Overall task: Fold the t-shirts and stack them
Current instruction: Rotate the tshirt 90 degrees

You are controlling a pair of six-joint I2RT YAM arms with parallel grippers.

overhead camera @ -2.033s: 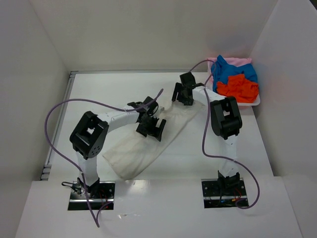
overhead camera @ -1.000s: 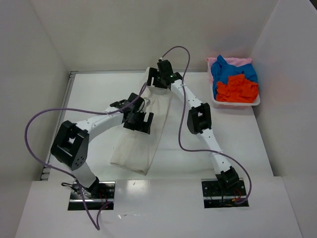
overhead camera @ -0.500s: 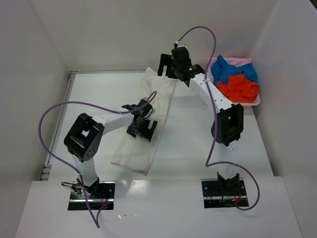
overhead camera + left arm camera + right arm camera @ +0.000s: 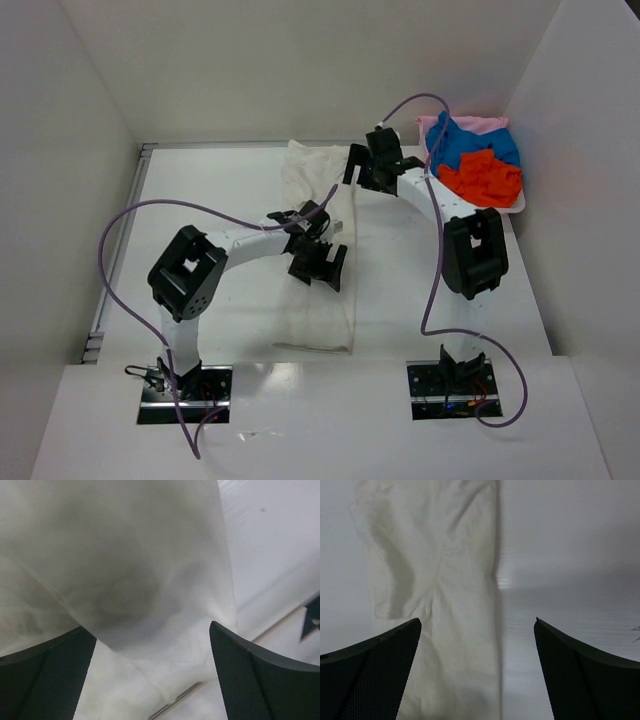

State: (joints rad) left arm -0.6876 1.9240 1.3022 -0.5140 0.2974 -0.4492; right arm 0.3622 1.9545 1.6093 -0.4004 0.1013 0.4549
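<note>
While arched over the off-white t-shirt [image 4: 325,312], left fingers [image 4: 40,680] and right fingers [image 4: 370,675] gape, released.

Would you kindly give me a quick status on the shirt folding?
Left tool, right tool open, empty. Off-white shirt folded lengthwise on table. Nothing in the way.

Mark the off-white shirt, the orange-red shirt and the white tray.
large off-white cloth t-shirt [image 4: 328,315]: top view, its near, flat end.
orange-red cloth t-shirt [image 4: 482,178]: top view, middle of the crumpled bundle.
shallow white plastic tray [image 4: 490,210]: top view, its near rim.
</note>
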